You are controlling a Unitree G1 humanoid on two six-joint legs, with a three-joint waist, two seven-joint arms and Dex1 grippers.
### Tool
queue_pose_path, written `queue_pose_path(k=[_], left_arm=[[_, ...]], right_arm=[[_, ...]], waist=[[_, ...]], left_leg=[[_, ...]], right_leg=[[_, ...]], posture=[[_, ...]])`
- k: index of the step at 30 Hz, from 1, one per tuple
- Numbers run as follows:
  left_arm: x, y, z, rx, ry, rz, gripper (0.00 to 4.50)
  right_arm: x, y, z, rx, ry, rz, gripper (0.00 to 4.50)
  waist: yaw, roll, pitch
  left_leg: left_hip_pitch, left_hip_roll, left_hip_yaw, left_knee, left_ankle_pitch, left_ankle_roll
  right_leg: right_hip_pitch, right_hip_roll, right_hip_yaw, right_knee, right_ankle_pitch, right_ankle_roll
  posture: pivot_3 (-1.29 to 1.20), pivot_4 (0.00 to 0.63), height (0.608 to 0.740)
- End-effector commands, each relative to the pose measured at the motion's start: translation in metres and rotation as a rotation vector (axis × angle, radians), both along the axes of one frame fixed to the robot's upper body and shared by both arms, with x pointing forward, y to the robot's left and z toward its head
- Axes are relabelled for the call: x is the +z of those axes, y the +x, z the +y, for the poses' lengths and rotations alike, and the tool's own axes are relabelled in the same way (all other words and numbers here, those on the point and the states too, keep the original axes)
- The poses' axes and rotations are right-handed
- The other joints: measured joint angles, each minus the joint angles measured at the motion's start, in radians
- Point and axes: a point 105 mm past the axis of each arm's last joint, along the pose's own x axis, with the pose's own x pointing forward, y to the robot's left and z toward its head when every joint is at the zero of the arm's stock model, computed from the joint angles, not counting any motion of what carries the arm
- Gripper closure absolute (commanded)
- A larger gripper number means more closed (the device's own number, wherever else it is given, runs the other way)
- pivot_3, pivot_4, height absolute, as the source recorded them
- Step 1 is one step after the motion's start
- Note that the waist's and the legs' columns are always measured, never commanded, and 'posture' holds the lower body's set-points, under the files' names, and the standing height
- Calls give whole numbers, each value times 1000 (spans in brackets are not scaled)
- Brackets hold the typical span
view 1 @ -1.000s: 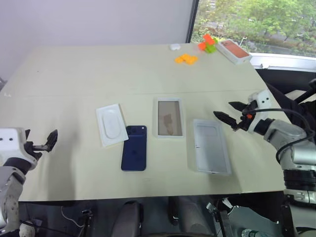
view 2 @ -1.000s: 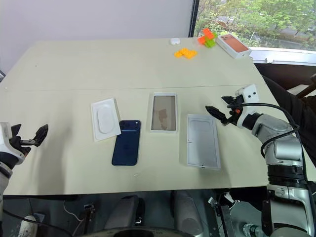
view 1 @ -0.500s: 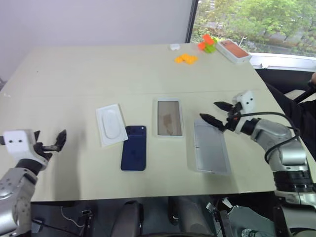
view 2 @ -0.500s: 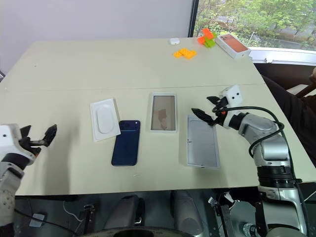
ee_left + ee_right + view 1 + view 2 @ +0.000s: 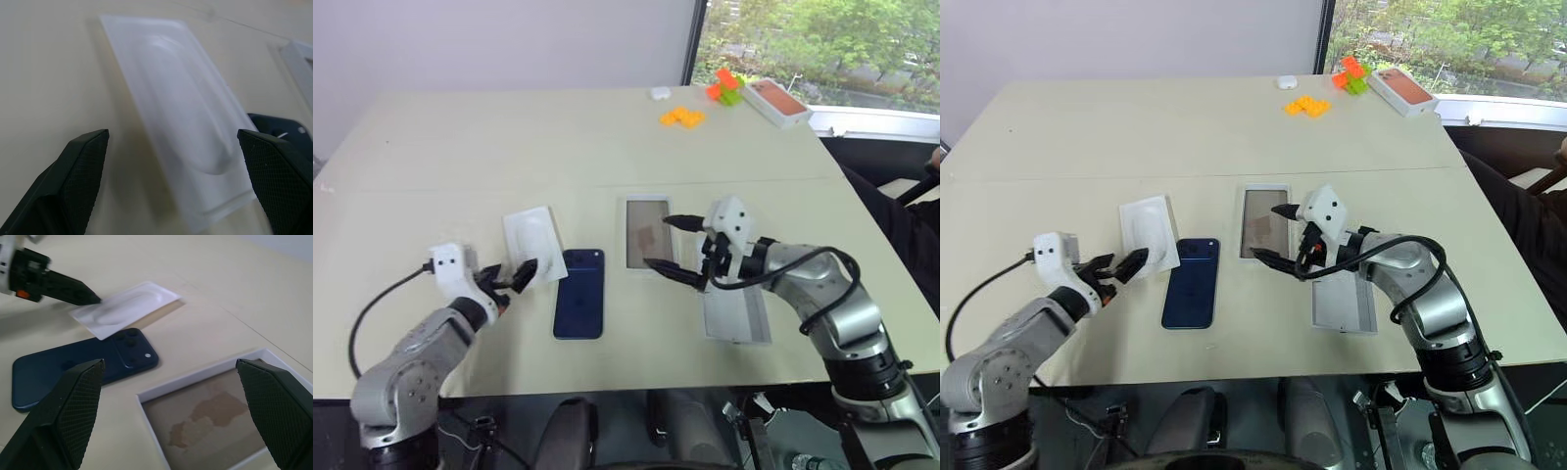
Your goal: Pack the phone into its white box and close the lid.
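The phone (image 5: 579, 305) lay face down near the middle of the tabletop (image 5: 460, 147), with the white box (image 5: 648, 234) just off its 1 o'clock corner and the lid (image 5: 735, 311) farther toward 3 o'clock, partly under the right arm. The left hand (image 5: 512, 278) hovered with fingers spread and holding nothing at the near edge of the white insert (image 5: 531, 243), which lay at the phone's 10 o'clock. The right hand (image 5: 671, 246) hung released and empty over the white box's near right side.
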Motion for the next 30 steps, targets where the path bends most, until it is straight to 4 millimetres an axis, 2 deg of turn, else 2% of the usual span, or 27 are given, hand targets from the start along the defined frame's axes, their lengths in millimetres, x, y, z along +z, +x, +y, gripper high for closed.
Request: queue_pose_path(k=[1, 12, 15, 22, 30], left_arm=[[0, -1, 1, 30, -72, 47, 59], [-6, -3, 1, 103, -212, 119, 59], [-6, -4, 2, 114, -223, 122, 900], [0, -7, -1, 101, -262, 103, 4339], [13, -8, 7, 160, -422, 40, 4339]], right_arm=[[5, -12, 8, 47, 3, -26, 0], [-2, -16, 11, 65, -21, -22, 0], [-2, -17, 13, 77, -25, -29, 0], [-4, -24, 17, 125, -53, -37, 0], [-6, -26, 21, 140, -48, -27, 0]], waist=[[0, 0, 0], [0, 0, 0], [0, 0, 0], [4, 0, 0], [2, -1, 0]], left_leg=[[0, 0, 0, 0, 0, 0], [2, -3, 0, 0, 0, 0], [2, -3, 0, 0, 0, 0], [1, -3, -1, 0, 0, 0], [2, -3, -1, 0, 0, 0]], right_leg=[[0, 0, 0, 0, 0, 0], [1, 0, 0, 1, 0, -1], [1, 0, 0, 1, 0, -1], [1, 0, 0, 1, 0, -1], [2, 0, 0, 1, -1, -1]], posture=[[0, 150, 740], [0, 150, 740], [0, 150, 740], [0, 150, 740], [0, 150, 740]])
